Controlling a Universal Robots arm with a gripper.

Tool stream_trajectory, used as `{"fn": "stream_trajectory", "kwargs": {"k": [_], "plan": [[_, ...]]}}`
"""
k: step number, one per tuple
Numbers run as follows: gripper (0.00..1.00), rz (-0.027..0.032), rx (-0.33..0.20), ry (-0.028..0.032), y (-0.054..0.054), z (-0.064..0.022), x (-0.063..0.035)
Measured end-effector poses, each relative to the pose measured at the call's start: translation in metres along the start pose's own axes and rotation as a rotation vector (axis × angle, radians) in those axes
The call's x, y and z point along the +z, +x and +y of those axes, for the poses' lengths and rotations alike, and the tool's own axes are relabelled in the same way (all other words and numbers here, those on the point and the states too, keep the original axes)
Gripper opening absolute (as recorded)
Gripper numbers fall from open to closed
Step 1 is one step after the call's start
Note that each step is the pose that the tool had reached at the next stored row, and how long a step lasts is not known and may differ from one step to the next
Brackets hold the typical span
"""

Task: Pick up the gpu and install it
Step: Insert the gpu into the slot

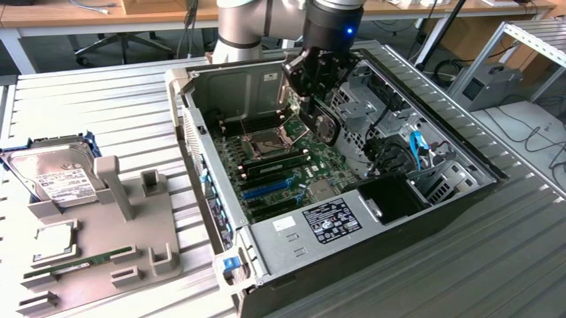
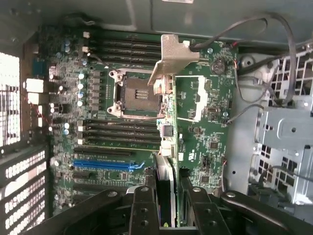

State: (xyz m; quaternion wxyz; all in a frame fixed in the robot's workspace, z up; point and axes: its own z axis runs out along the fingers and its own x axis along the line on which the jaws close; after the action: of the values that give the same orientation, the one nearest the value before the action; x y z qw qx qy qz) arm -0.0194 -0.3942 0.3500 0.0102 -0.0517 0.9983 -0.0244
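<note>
Clearly the pickup is done: the hand pinches the gpu edge-on between its fingers. The card hangs tilted above the motherboard of the open computer case, its silver bracket farthest from the hand, and it seems not to touch the motherboard. Installation looks like the step in hand, and seating the card would call for squaring its lower edge to an expansion slot on the motherboard and keeping it level as it goes down.
</note>
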Motion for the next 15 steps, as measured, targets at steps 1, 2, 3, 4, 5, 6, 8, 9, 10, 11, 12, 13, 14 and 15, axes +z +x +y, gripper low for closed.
{"fn": "stream_trajectory", "kwargs": {"k": [1, 2, 3, 4, 5, 6, 8, 9, 10, 11, 12, 13, 14, 15], "plan": [[0.29, -0.0005, -0.012, -0.0002, 0.0000, 0.0000, 0.0000], [0.29, -0.0017, -0.034, -0.0006, 0.0000, 0.0000, 0.0000], [0.29, -0.0024, -0.047, -0.0009, 0.0000, 0.0000, 0.0000], [0.29, -0.0034, -0.068, -0.0011, 0.0000, 0.0000, 0.0000], [0.29, -0.0046, -0.093, -0.0013, 0.0000, 0.0000, 0.0000], [0.29, -0.0053, -0.107, -0.0014, 0.0000, 0.0000, 0.0000], [0.29, -0.0070, -0.142, -0.0020, 0.0000, 0.0000, 0.0000], [0.29, -0.0079, -0.159, -0.0023, 0.0000, 0.0000, 0.0000], [0.29, -0.0086, -0.174, -0.0025, 0.0000, 0.0000, 0.0000], [0.29, -0.0096, -0.194, -0.0028, 0.0000, 0.0000, 0.0000], [0.29, -0.0103, -0.208, -0.0030, 0.0000, 0.0000, 0.0000], [0.29, -0.0110, -0.222, -0.0033, 0.0000, 0.0000, 0.0000], [0.29, -0.0121, -0.244, -0.0037, 0.0000, 0.0000, 0.0000], [0.29, -0.0137, -0.276, -0.0043, 0.0000, 0.0000, 0.0000]]}}
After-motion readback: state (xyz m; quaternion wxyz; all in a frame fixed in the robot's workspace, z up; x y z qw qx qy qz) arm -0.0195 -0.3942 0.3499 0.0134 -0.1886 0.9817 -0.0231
